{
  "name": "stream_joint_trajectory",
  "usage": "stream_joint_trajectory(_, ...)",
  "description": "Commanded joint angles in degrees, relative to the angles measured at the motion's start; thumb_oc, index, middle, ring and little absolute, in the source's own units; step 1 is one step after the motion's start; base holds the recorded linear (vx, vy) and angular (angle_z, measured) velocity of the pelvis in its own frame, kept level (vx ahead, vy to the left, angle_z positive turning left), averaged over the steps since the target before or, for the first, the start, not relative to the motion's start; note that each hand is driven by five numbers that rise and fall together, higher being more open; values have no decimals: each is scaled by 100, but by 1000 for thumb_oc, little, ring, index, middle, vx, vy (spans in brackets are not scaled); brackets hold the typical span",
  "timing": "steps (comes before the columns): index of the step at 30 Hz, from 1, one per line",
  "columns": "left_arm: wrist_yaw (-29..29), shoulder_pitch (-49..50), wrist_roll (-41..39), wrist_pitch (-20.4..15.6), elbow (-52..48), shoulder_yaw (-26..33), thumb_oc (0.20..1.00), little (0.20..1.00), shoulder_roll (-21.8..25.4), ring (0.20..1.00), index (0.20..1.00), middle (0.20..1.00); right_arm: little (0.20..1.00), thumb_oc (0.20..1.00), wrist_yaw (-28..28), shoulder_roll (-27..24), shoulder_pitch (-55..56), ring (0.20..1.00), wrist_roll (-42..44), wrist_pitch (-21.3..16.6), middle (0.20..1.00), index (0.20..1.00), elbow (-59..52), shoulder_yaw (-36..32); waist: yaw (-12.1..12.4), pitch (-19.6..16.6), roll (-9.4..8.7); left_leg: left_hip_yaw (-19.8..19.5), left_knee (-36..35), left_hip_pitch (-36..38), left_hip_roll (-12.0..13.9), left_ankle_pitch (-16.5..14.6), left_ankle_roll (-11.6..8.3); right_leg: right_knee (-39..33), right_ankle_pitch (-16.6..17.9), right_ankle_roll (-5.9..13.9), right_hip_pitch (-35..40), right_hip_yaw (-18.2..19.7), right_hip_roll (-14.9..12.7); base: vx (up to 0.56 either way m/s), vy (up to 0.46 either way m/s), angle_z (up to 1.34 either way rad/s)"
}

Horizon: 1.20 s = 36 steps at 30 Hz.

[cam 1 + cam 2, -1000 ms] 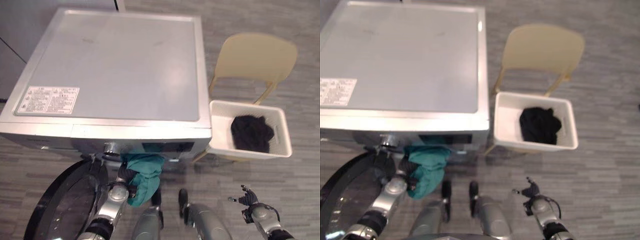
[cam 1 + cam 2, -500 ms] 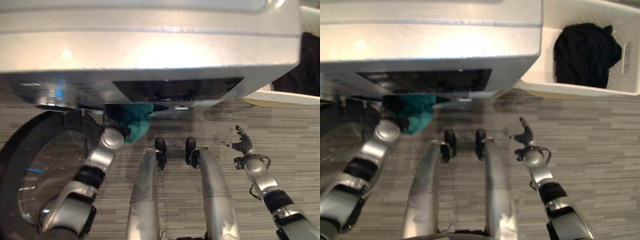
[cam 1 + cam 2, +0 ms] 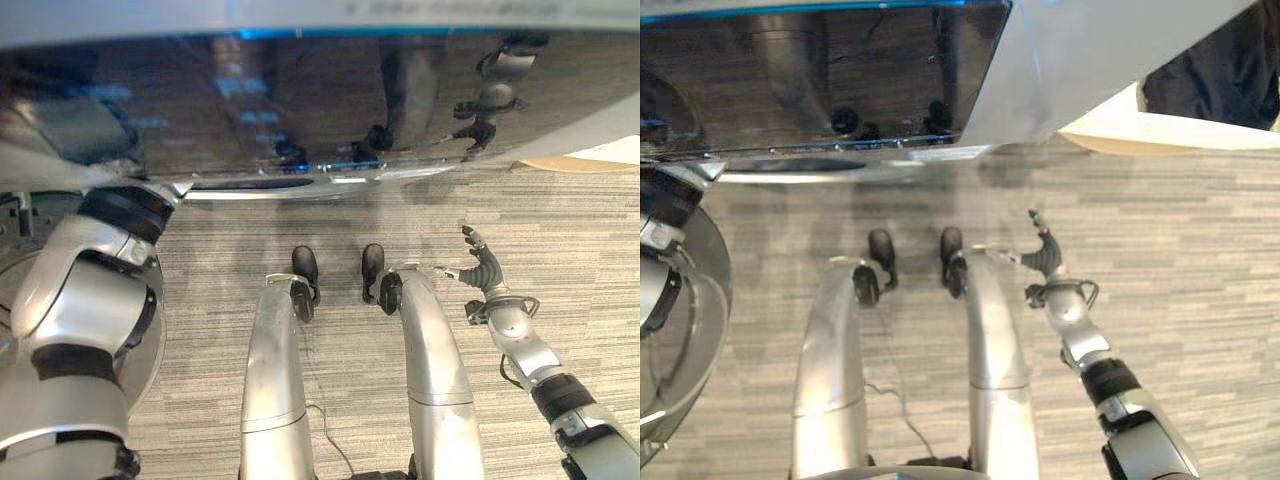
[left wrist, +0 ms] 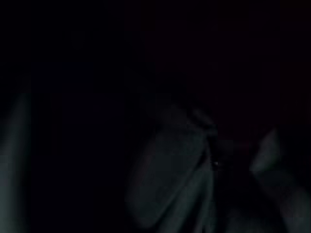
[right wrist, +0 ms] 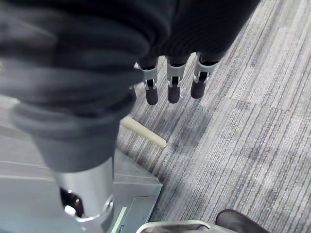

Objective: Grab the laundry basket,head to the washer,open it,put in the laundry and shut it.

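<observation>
My head camera looks straight down past the front edge of the washer (image 3: pixel 300 110), whose dark glossy panel runs across the top of both eye views. The washer door (image 3: pixel 685 330) hangs open on my left side, its round glass rim showing at the left edge. My left arm reaches up under the washer front and into the opening, so the left robot hand is hidden from the head camera. Its own wrist view is almost black; I make out only faint folds of something pale-edged, and I cannot tell whether the fingers are open or closed, nor whether they hold any cloth.

My right robot hand (image 3: pixel 484 272) hangs free over the grey carpet floor (image 3: pixel 560 230), to the right of the washer front, fingers straight and relaxed, holding nothing. In the right wrist view those fingers (image 5: pixel 173 90) point down at the carpet, with a pale chair leg (image 5: pixel 143 132) on the floor just beyond them and a corner of the washer base beside it.

The basket (image 3: pixel 1160 128) sits to the right of the washer, its white rim cutting into the top right corner of the right eye view, with a dark garment (image 3: pixel 1220 70) lying inside it. My right robot hand is well apart from the basket
</observation>
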Motion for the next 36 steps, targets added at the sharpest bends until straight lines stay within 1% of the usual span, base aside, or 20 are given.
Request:
stream_joint_trajectory(1, -398, 482, 403, 4, 42, 330, 1000, 1000, -113, 1000, 1000, 1000, 1000, 1000, 31, -1, 568, 1000, 163, -152, 1000, 1000, -116, 159, -189, -862, 161, -523, -20, -59, 115, -378, -180, -946, 120, 563, 182, 319, -50, -15, -12, -4)
stream_joint_trajectory(2, -635, 683, 595, 38, 71, 276, 1000, 1000, -178, 1000, 1000, 1000, 1000, 1000, 63, -18, 599, 1000, 127, -105, 1000, 1000, -133, 144, -169, -875, 143, -540, 35, -58, 104, -382, -180, -927, 135, 570, 193, 310, -25, 0, 0, 0)
stream_joint_trajectory(5, -890, 1128, 728, 60, 158, 395, 1000, 1000, -336, 1000, 1000, 1000, 1000, 1000, 127, -37, 684, 1000, 121, -42, 1000, 1000, -102, 125, -132, -908, 119, -573, 4, 50, 115, -362, -201, -969, 159, 571, 310, 280, -34, 0, 0, 0)
stream_joint_trajectory(8, -1033, 2298, 384, -9, -57, 1070, 1000, 1000, -556, 1000, 1000, 1000, 1000, 1000, 184, 84, 817, 1000, 158, 96, 1000, 1000, 128, 61, -1, -946, 107, -544, -239, 426, 131, -298, -251, -1159, 205, 578, 673, 222, -99, -42, 13, 1)
stream_joint_trajectory(10, -1127, 3103, 140, -88, -321, 1479, 1000, 1000, -769, 1000, 1000, 1000, 1000, 1000, 174, 167, 862, 1000, 146, 224, 1000, 1000, 303, 43, 80, -970, 107, -494, -626, 913, 139, -231, -300, -1487, 263, 595, 1109, 172, -156, -43, 23, 8)
stream_joint_trajectory(13, -1207, 3899, 55, -116, -570, 1818, 1000, 1000, -970, 1000, 1000, 1000, 1000, 1000, 178, 228, 867, 1000, 87, 354, 1000, 1000, 529, -8, 148, -982, 96, -420, -1130, 1499, 140, -143, -338, -1918, 343, 628, 1630, 156, -196, -28, 43, 7)
stream_joint_trajectory(14, -1210, 3926, 59, -109, -589, 1835, 1000, 1000, -969, 1000, 1000, 1000, 1000, 1000, 177, 223, 871, 1000, 87, 354, 1000, 1000, 529, 4, 140, -965, 95, -413, -1162, 1547, 139, -132, -337, -1946, 354, 629, 1674, 159, -196, 2, 103, 15)
stream_joint_trajectory(15, -1388, 5038, -231, -198, -745, 2281, 1000, 1000, -1366, 1000, 1000, 1000, 1000, 1000, 226, 306, 940, 1000, 59, 516, 1000, 1000, 839, -81, 230, -998, 73, -299, -2212, 2733, 35, 103, -378, -2778, 554, 706, 2726, 177, -234, 32, 101, 14)
stream_joint_trajectory(17, -1563, 5802, -474, -241, -840, 2581, 1000, 1000, -1614, 1000, 1000, 1000, 1000, 1000, 321, 357, 1059, 1000, -24, 640, 1000, 1000, 1083, -154, 284, -1028, 61, -251, -2980, 3597, -81, 252, -381, -3485, 724, 785, 3542, 167, -231, 74, 89, 4)
stream_joint_trajectory(18, -1564, 5816, -472, -238, -850, 2588, 1000, 1000, -1614, 1000, 1000, 1000, 1000, 1000, 321, 354, 1063, 1000, -24, 639, 1000, 1000, 1081, -148, 282, -999, 56, -246, -3021, 3660, -85, 267, -381, -3517, 736, 786, 3598, 170, -232, 143, 79, 8)
stream_joint_trajectory(19, -1748, 6460, -581, -271, -838, 2775, 1000, 1000, -1760, 1000, 1000, 1000, 1000, 1000, 417, 360, 1198, 1000, -113, 721, 1000, 1000, 1339, -242, 316, -990, 51, -198, -3743, 4488, -196, 406, -379, -4149, 876, 850, 4396, 179, -212, 99, 50, 19)
stream_joint_trajectory(20, -1750, 6469, -579, -270, -844, 2779, 1000, 1000, -1759, 1000, 1000, 1000, 1000, 1000, 417, 359, 1200, 1000, -113, 721, 1000, 1000, 1338, -239, 316, -958, 44, -194, -3780, 4547, -200, 420, -379, -4174, 885, 851, 4449, 181, -214, 171, 98, 15)
stream_joint_trajectory(21, -1958, 7026, -729, -297, -762, 2993, 1000, 1000, -1918, 1000, 1000, 1000, 1000, 1000, 531, 371, 1366, 1000, -178, 787, 1000, 1000, 1553, -358, 333, -972, 43, -124, -4517, 5278, -323, 769, -338, -4858, 1189, 888, 5154, 177, -207, 130, 73, 10)
stream_joint_trajectory(22, -2031, 7291, -709, -301, -657, 3054, 1000, 1000, -1983, 1000, 1000, 1000, 1000, 1000, 577, 372, 1454, 1000, -241, 816, 1000, 1000, 1707, -413, 340, -987, 57, -66, -4855, 5676, -346, 848, -343, -5128, 1265, 939, 5511, 184, -196, 196, 83, -3)
stream_joint_trajectory(26, -2244, 7936, -854, -247, -121, 3330, 1000, 1000, -2406, 1000, 1000, 1000, 1000, 1000, 730, 468, 1685, 1000, -341, 853, 1000, 1000, 2213, -622, 337, -1177, 86, 46, -5873, 6849, -343, 1084, -377, -5995, 1420, 1058, 6612, 233, -121, 201, 3, -19)
stream_joint_trajectory(28, -2291, 8049, -914, -235, -29, 3404, 1000, 1000, -2486, 1000, 1000, 1000, 1000, 1000, 777, 507, 1741, 1000, -342, 857, 1000, 1000, 2323, -660, 332, -1269, 90, 69, -6083, 7067, -341, 1159, -390, -6182, 1467, 1067, 6815, 235, -94, 156, -44, -22)
stream_joint_trajectory(30, -2339, 8281, -944, -253, 106, 3479, 1000, 1000, -2629, 1000, 1000, 1000, 1000, 1000, 819, 584, 1900, 1000, -292, 831, 1000, 1000, 2474, -800, 335, -1521, 105, 84, -6451, 7525, -354, 1229, -410, -6625, 1532, 1092, 7290, 307, -40, 167, -73, -20)
stream_joint_trajectory(34, -2402, 8404, -982, -255, 197, 3467, 1000, 1000, -2770, 1000, 1000, 1000, 1000, 1000, 883, 677, 1993, 1000, -191, 816, 1000, 1000, 2640, -822, 306, -1710, 138, 40, -6689, 7978, -350, 1207, -421, -6918, 1610, 1078, 7674, 564, 48, 138, -57, -16)
stream_joint_trajectory(35, -2417, 8378, -999, -279, 206, 3425, 1000, 1000, -2792, 1000, 1000, 1000, 1000, 1000, 875, 670, 1963, 1000, -180, 807, 1000, 1000, 2678, -785, 342, -1710, 132, -46, -6648, 8006, -373, 1184, -426, -6960, 1629, 1082, 7715, 648, 68, 46, -2, -31)
stream_joint_trajectory(36, -2398, 8358, -1004, -305, 162, 3364, 1000, 1000, -2804, 1000, 1000, 1000, 1000, 1000, 855, 648, 1931, 1000, -172, 787, 1000, 1000, 2655, -745, 391, -1653, 110, -277, -6499, 7950, -453, 1164, -435, -6982, 1639, 1072, 7736, 755, 84, 8, 9, -42)
